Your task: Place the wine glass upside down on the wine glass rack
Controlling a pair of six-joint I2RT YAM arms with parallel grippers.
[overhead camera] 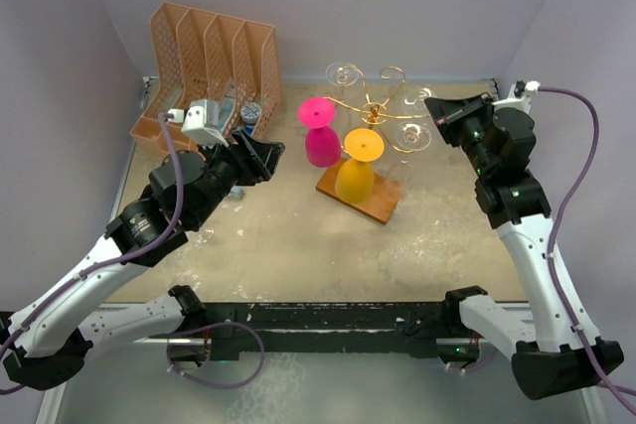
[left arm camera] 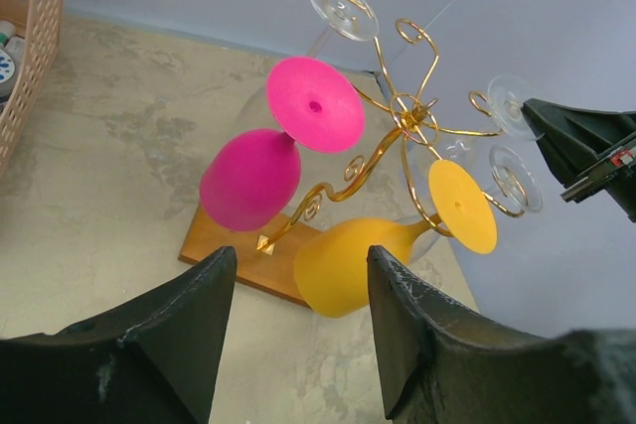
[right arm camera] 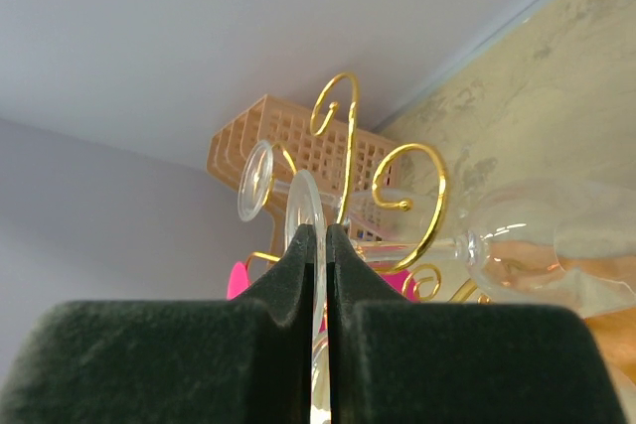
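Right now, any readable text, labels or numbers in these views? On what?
No text can be read in any view.
Round blue-and-white thing in the orange file holder: marks on its face, too blurred to read.
Red-and-white tag on the right gripper: too small to read.

left arm reaches toward 1 o'clock; left gripper (left arm camera: 301,260) hangs with jaws apart, holding nothing. right arm stretches up toward 11 o'clock; right gripper (right arm camera: 316,233) is pinched tight on a glass (right arm camera: 302,206) foot.
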